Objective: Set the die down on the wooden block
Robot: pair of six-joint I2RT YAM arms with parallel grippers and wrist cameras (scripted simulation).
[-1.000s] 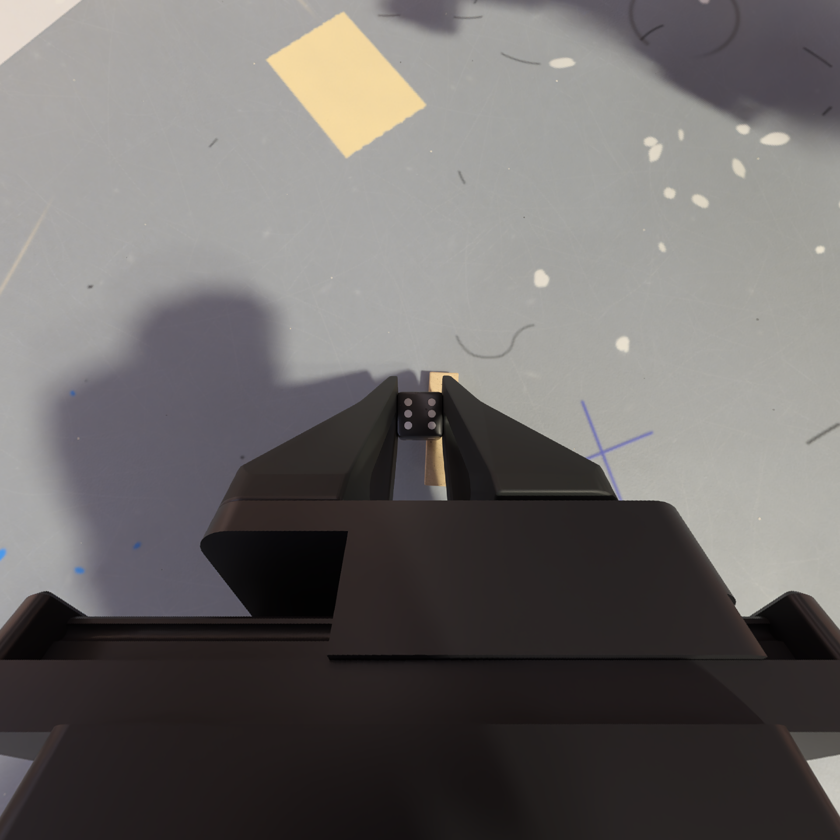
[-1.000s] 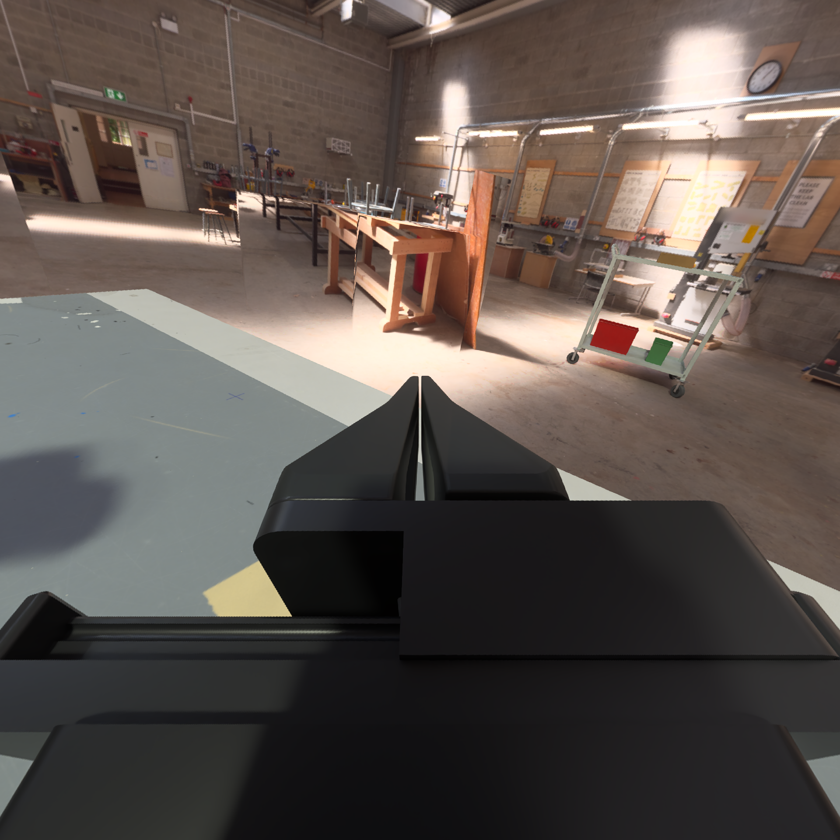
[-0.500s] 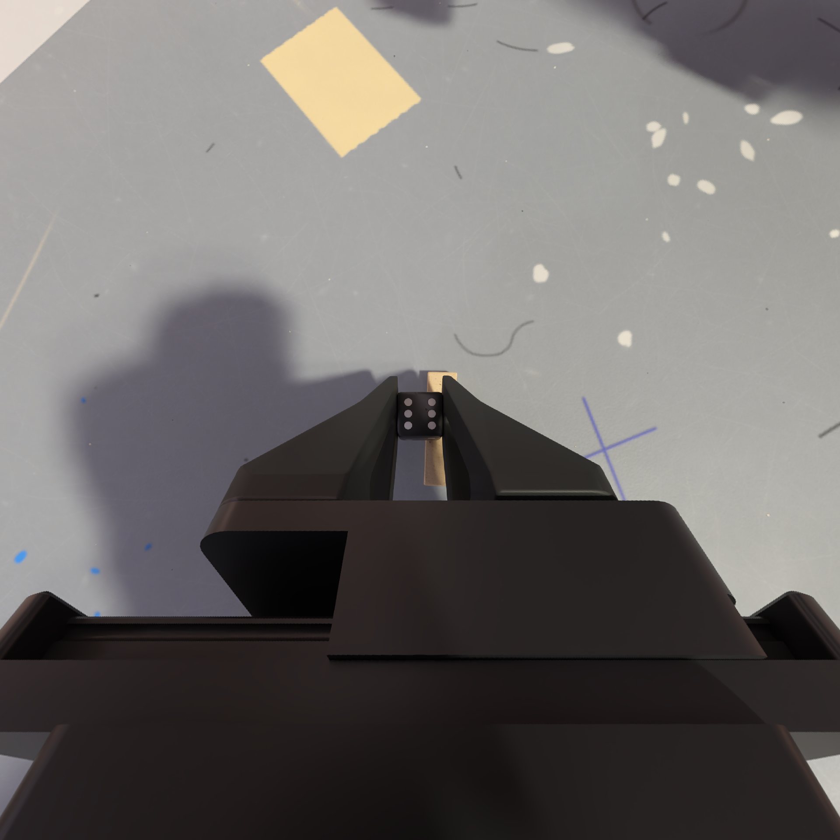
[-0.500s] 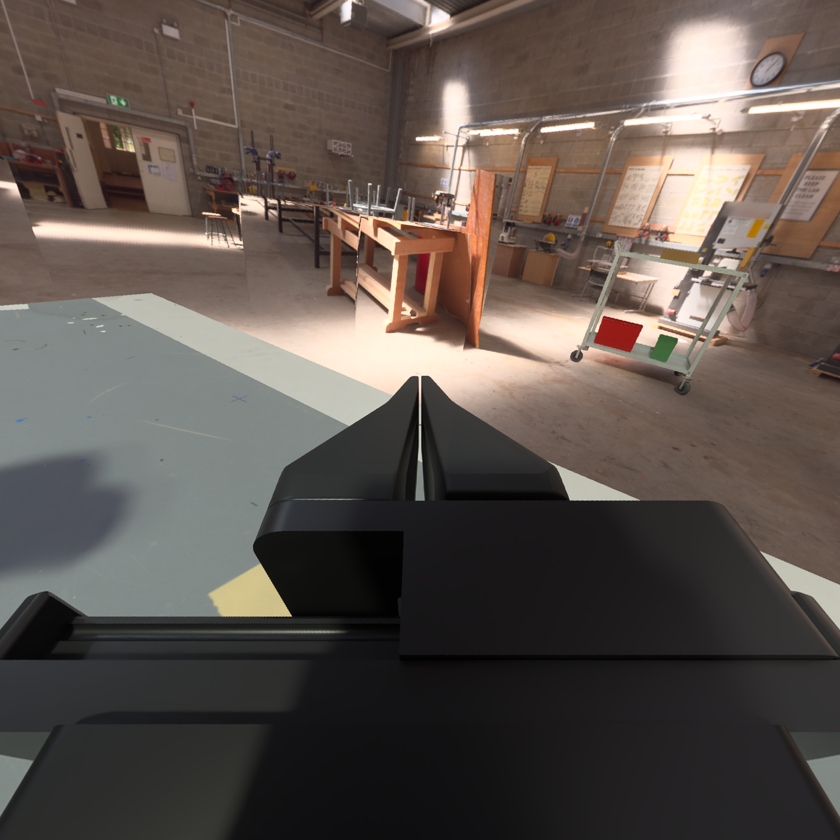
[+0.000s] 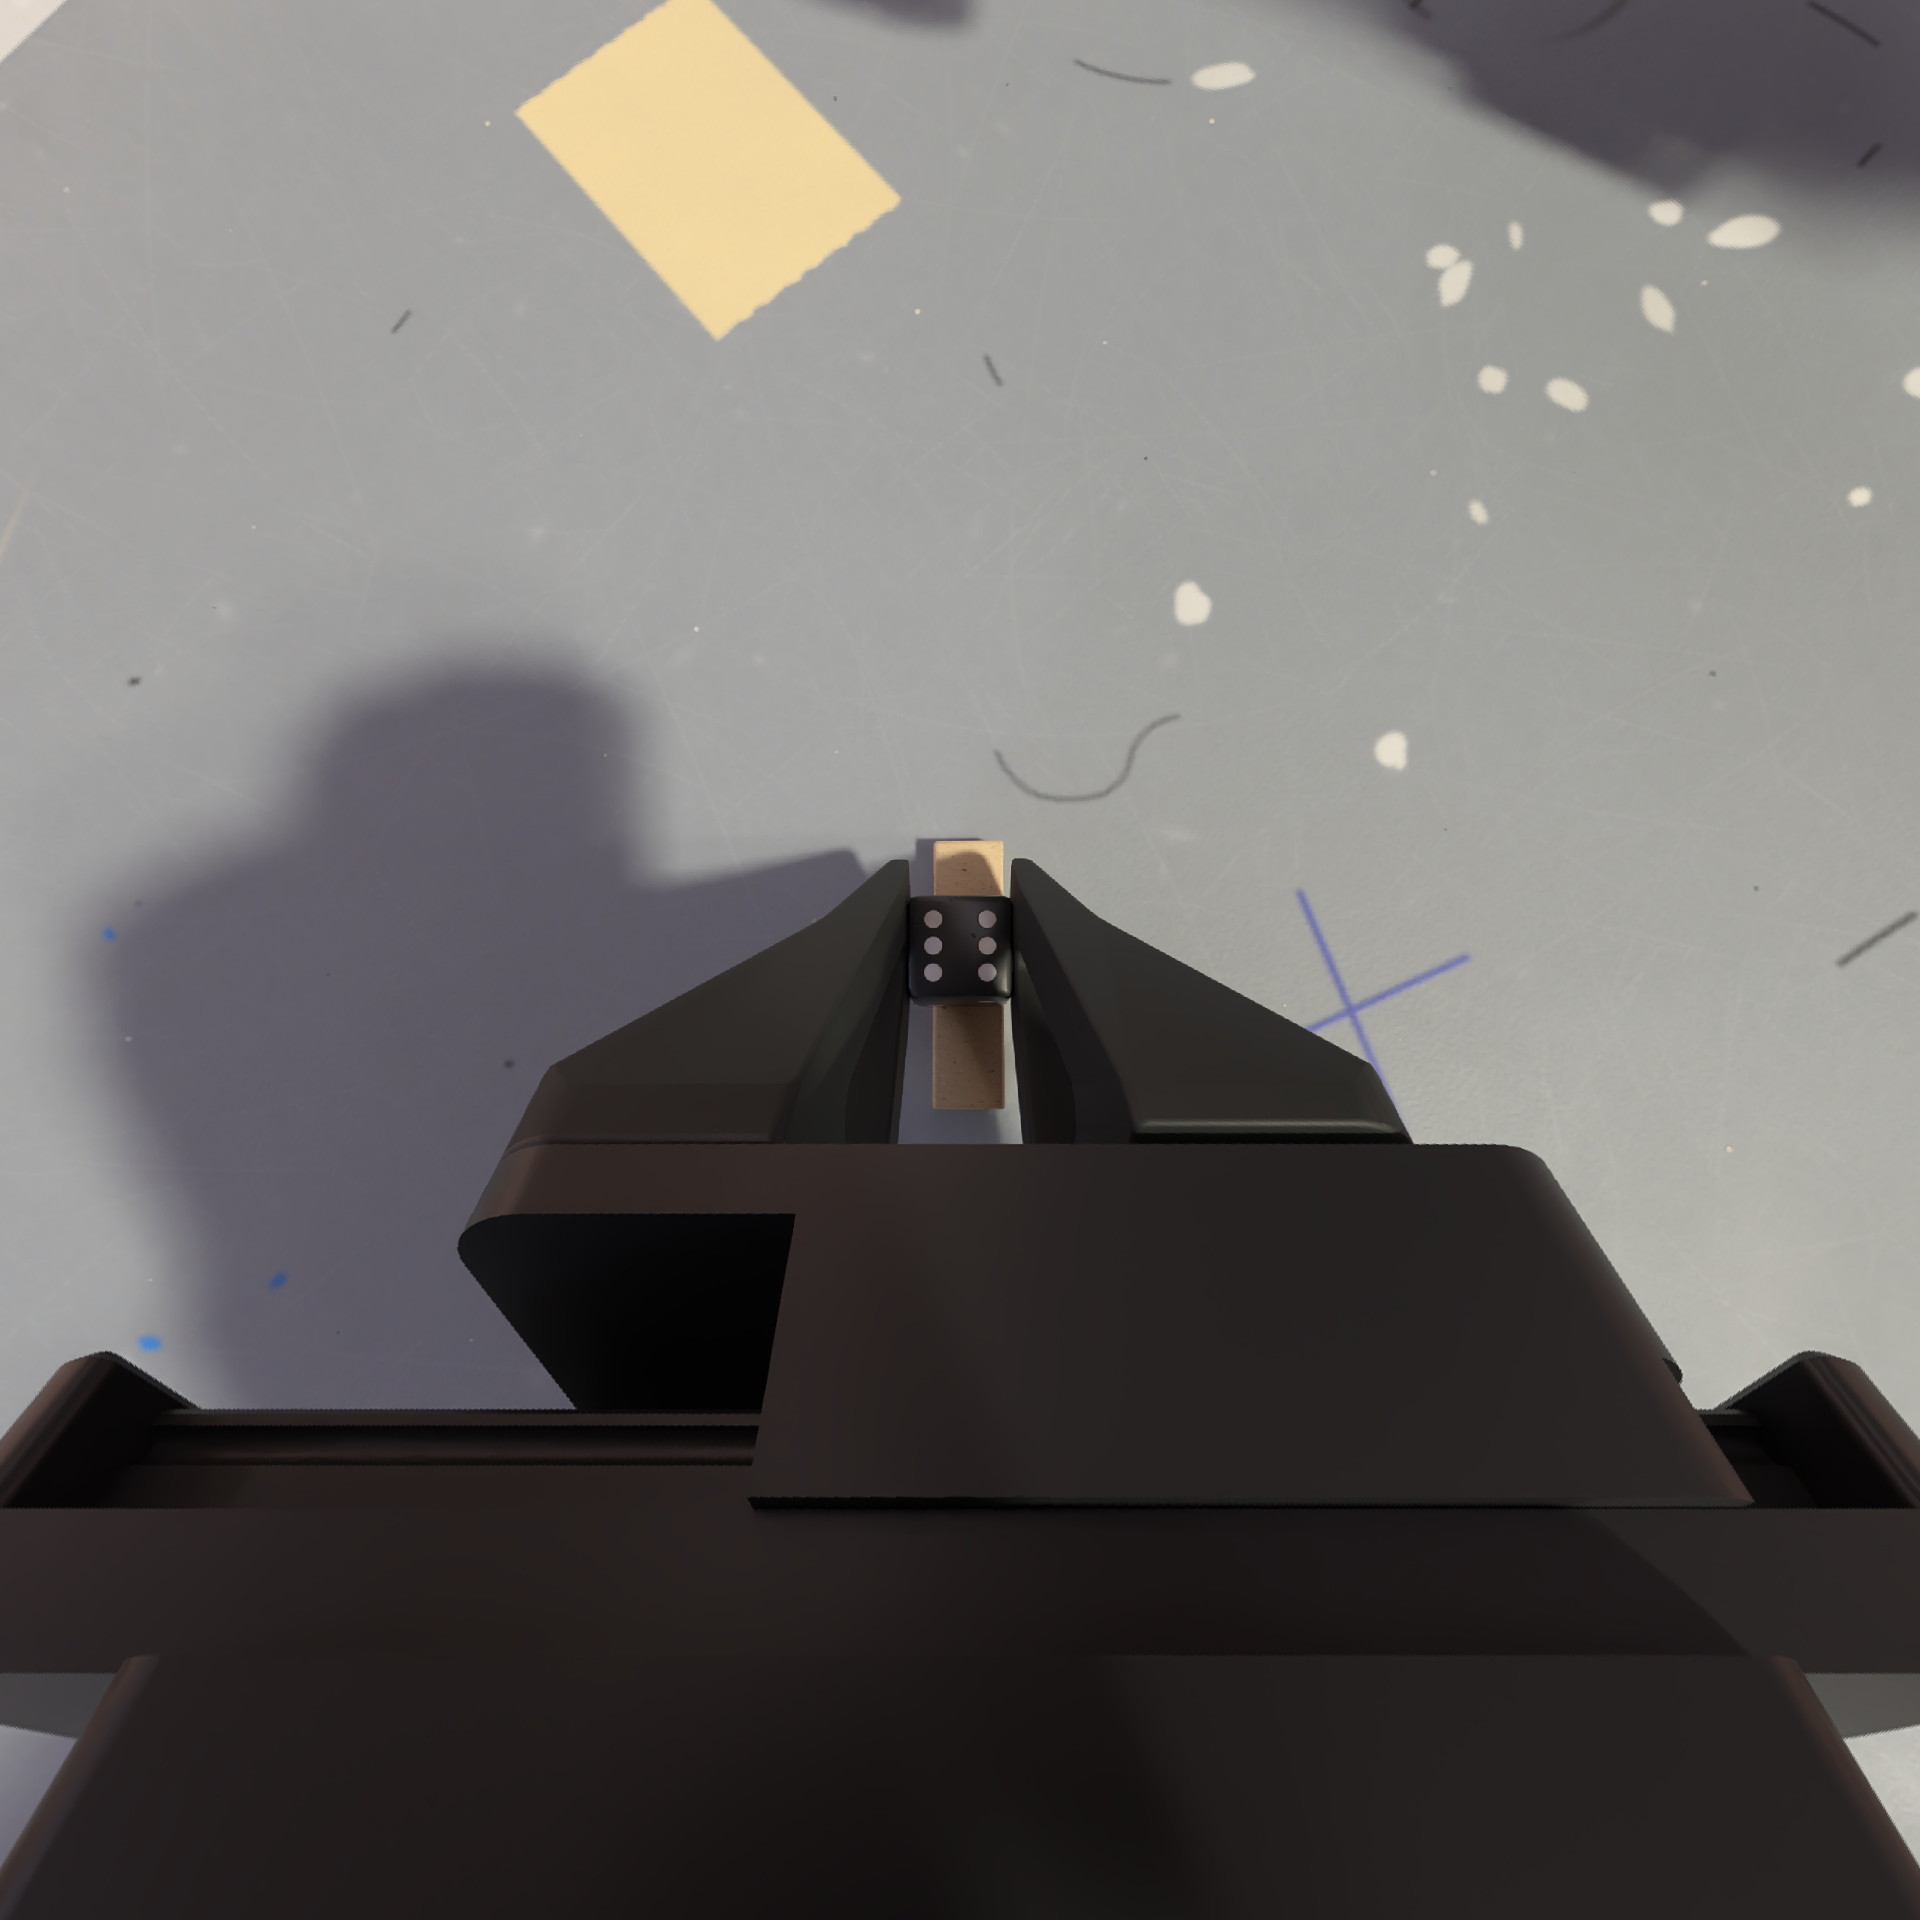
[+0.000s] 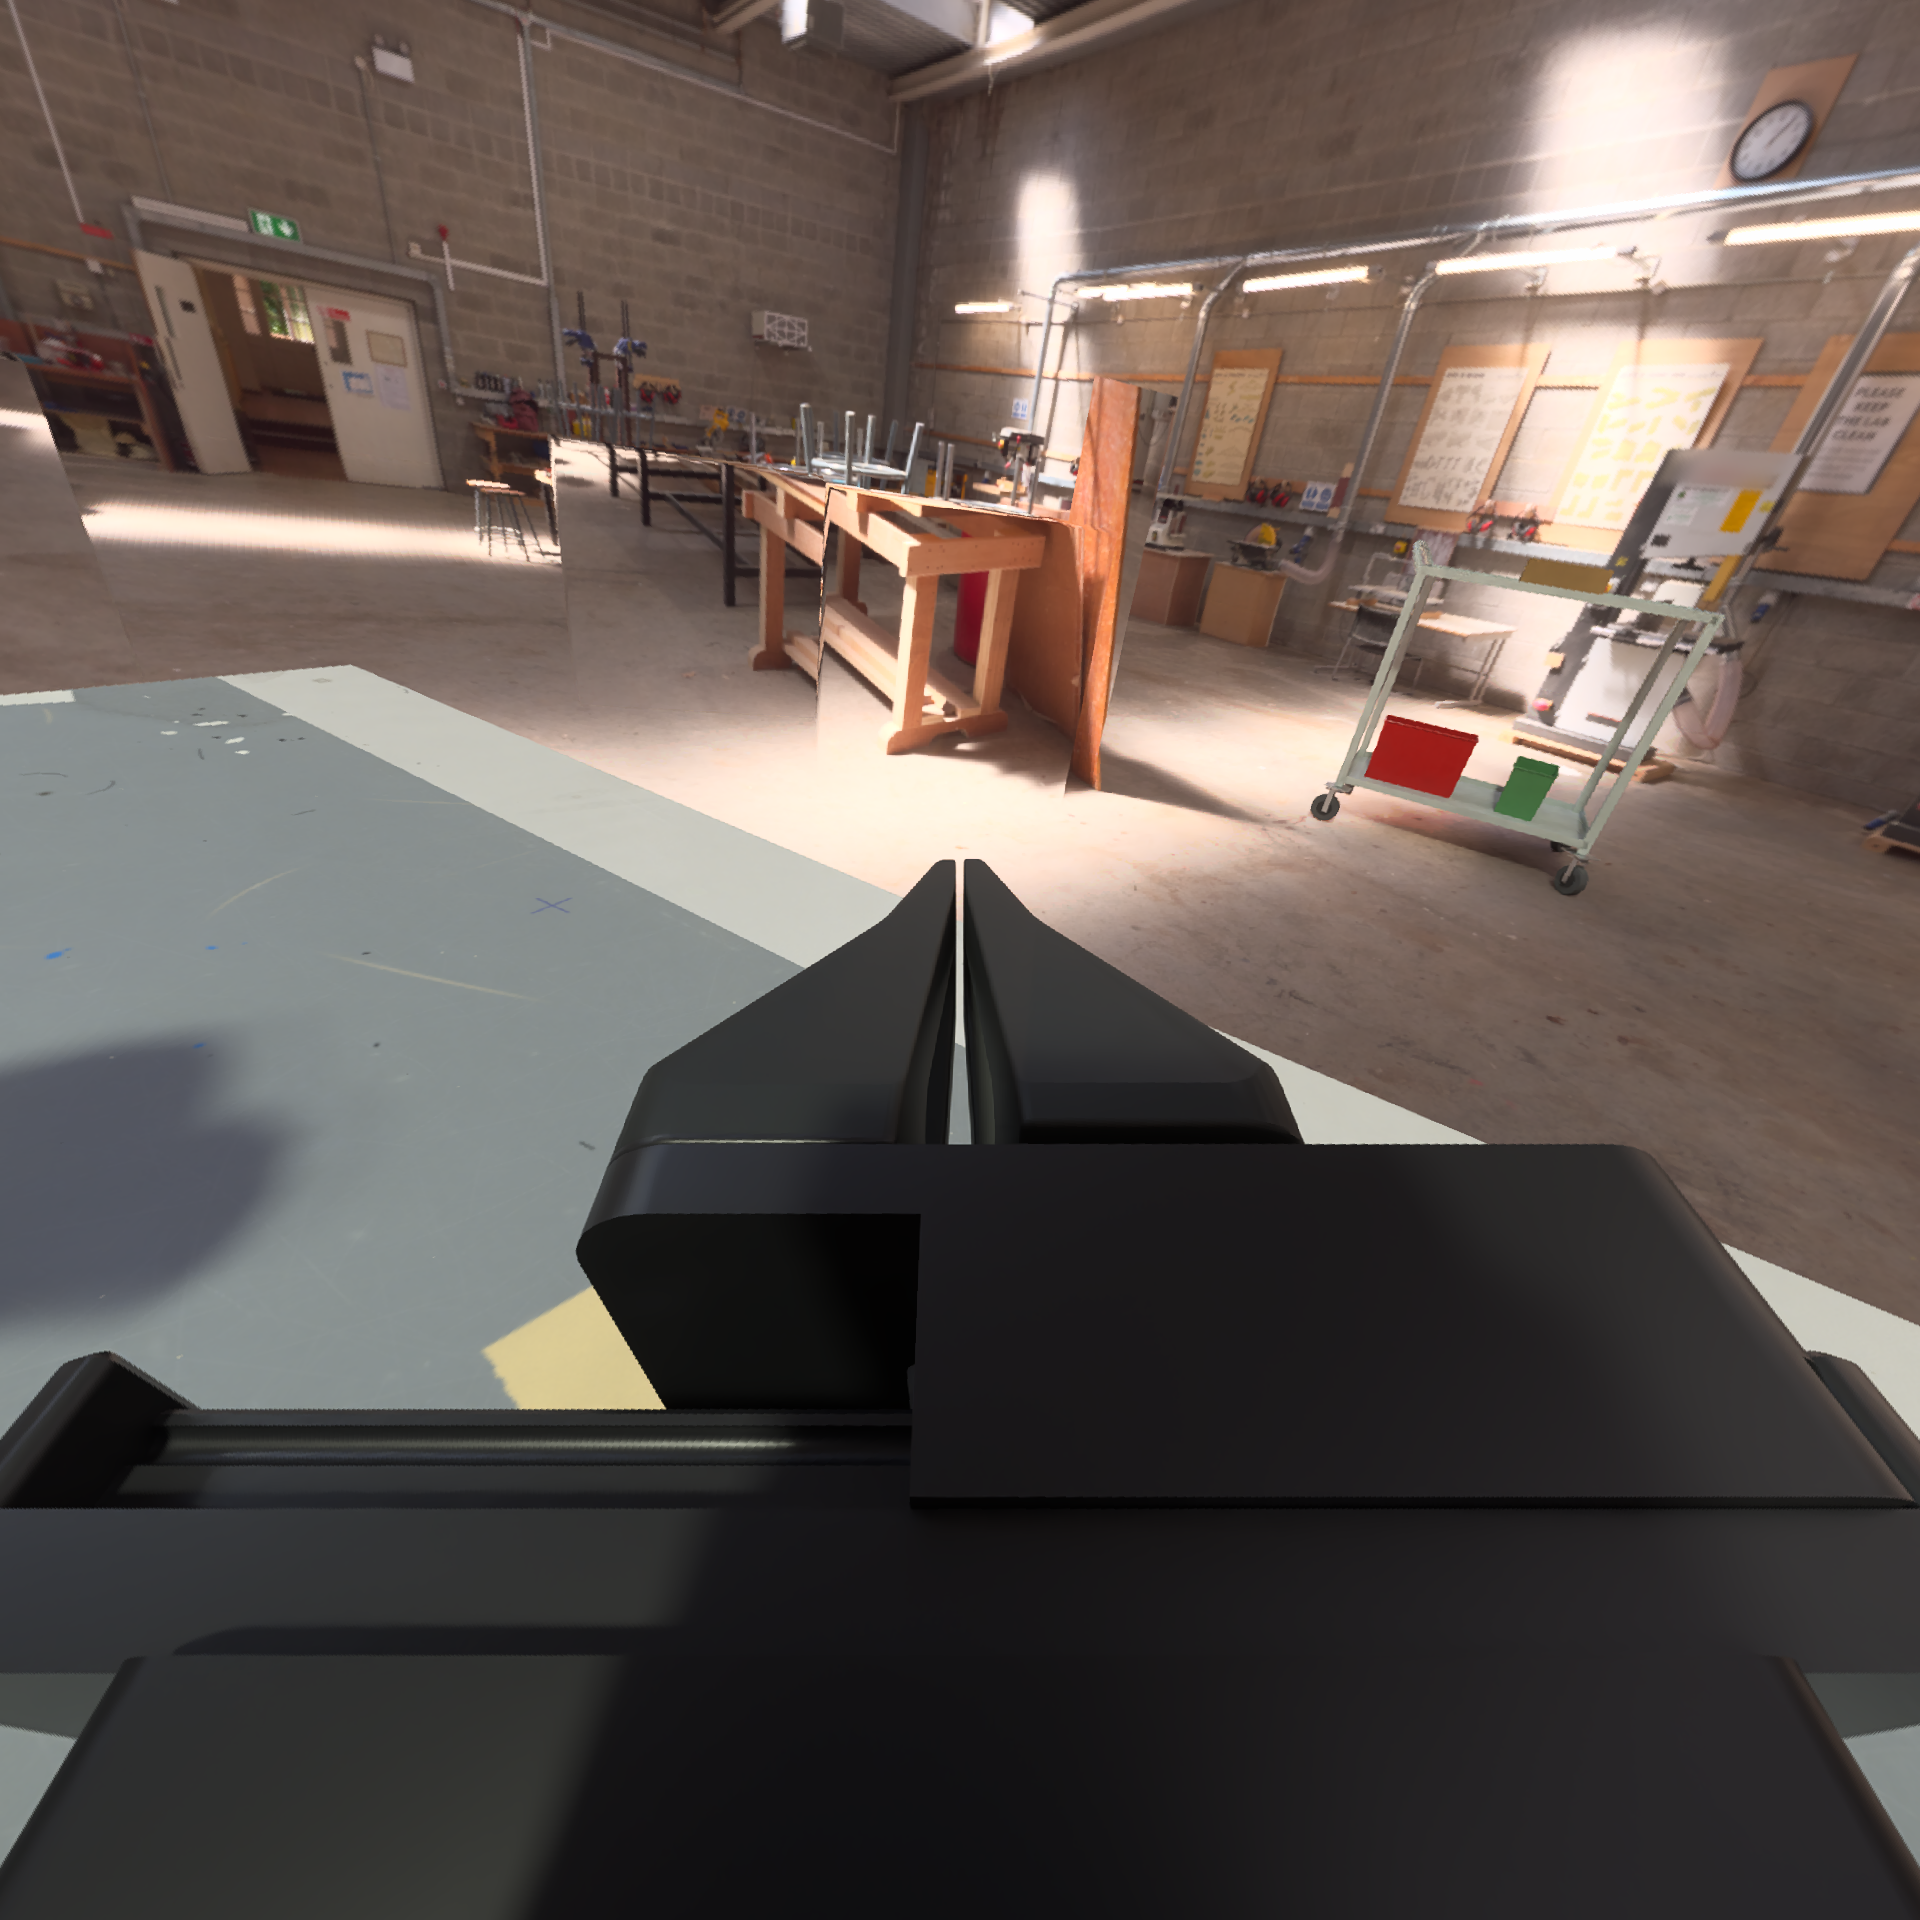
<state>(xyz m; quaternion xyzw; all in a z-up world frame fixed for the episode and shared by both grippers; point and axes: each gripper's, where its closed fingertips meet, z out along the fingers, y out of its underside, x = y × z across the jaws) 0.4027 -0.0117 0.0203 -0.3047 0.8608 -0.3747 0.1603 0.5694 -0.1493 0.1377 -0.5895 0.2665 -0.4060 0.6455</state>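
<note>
In the left wrist view my left gripper (image 5: pixel 960 914) is shut on a small black die (image 5: pixel 959 948) with pale pips, six facing the camera. Straight below it, a narrow tan wooden block (image 5: pixel 970 1065) lies on the grey table (image 5: pixel 1039 540); it shows between the fingers, above and below the die. How far the die is above the block I cannot tell. In the right wrist view my right gripper (image 6: pixel 958 883) is shut and empty, held above the table's far edge, pointing out into the workshop.
A pale yellow rectangular patch (image 5: pixel 707 156) lies flat on the table ahead left, and also shows under the right gripper (image 6: pixel 566 1361). White flecks, scratches and a blue cross (image 5: pixel 1351 1008) mark the surface. The table's edge (image 6: pixel 623 790) runs past the right gripper.
The left gripper has shifted with the die so the wooden block now sits centred between the fingers instead of to the right. The right gripper's view has drifted slightly.
</note>
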